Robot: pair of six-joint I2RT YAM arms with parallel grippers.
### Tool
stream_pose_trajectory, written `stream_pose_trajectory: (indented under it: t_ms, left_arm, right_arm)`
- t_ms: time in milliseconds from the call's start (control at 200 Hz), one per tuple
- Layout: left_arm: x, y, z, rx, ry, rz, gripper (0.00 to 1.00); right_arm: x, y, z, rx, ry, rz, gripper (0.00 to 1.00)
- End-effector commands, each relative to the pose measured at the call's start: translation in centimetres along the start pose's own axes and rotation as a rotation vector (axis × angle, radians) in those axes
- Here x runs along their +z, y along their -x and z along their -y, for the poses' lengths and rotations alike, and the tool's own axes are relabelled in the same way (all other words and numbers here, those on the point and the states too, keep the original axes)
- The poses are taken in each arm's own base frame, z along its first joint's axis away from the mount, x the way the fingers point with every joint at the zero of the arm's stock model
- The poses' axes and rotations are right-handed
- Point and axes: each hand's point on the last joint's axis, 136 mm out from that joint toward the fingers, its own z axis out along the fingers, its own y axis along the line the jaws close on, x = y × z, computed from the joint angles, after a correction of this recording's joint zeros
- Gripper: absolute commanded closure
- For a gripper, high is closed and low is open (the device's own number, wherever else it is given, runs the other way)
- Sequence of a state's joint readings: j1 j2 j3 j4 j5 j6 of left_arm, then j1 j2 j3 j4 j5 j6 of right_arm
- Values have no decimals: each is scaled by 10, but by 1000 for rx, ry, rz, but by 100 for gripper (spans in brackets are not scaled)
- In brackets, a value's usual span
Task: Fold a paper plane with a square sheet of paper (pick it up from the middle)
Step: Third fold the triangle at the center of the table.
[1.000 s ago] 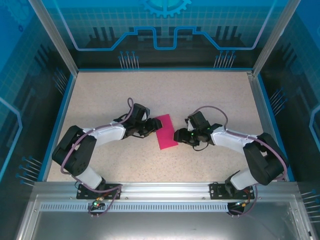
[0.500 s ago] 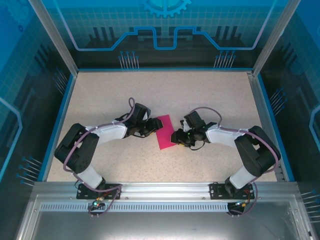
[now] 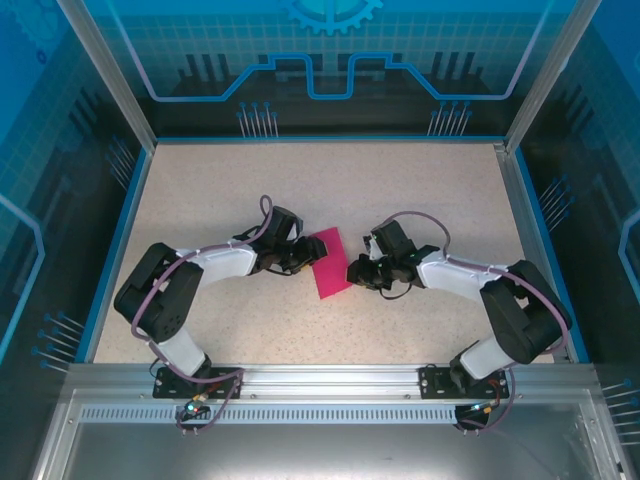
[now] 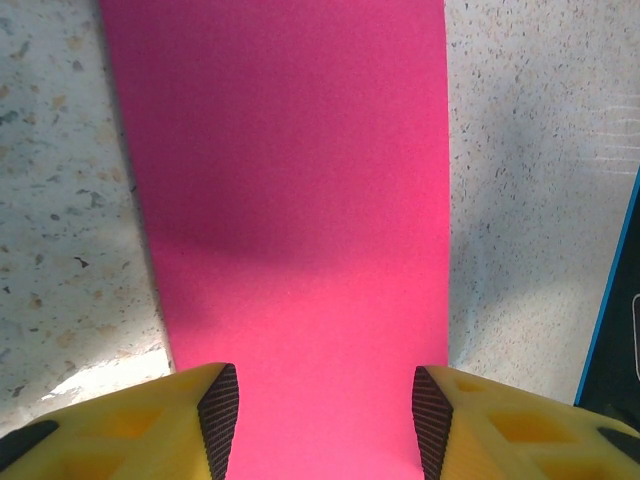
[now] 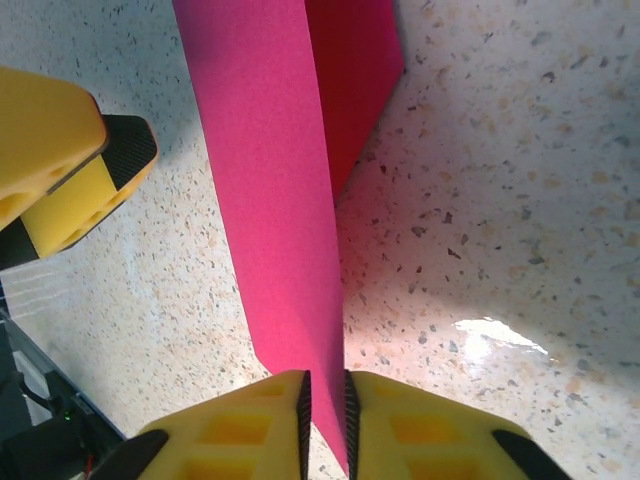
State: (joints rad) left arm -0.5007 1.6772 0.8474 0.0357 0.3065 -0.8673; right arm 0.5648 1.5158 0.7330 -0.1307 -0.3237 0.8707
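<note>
Magenta-pink thin paper sheet (image 3: 328, 263): right jaws, clamped on its lifted edge, should draw it over squarely, while left jaws, apart, straddle the flat part.

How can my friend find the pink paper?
Look at the speckled table inside the blue box, then at its middle, where the left gripper and right gripper almost meet. The paper lies between them, a bright pink rectangle; nothing else on the table is pink.

A speckled beige table (image 3: 400, 190) sits inside translucent blue patterned walls (image 3: 330, 60).
</note>
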Motion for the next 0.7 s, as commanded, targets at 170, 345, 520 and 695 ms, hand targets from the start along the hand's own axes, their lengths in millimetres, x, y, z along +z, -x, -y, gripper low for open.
stream_pose_trajectory:
  t_ms: [170,345,520,695]
  left_arm:
    - [2,5,12,15,-23,-2,46]
    - [-4,22,20,66,11,43,47]
    - [5,33,5,58,57,48,48]
    - [14,38,-10,50,91,37,52]
  right_arm:
    - [-5,-4,-3,47,-11,-17,96]
    - [-3,1,-5,89,-47,-34,98]
    - [1,10,-11,83,-88,-35,99]
    - [8,12,-20,74,-88,-55,98]
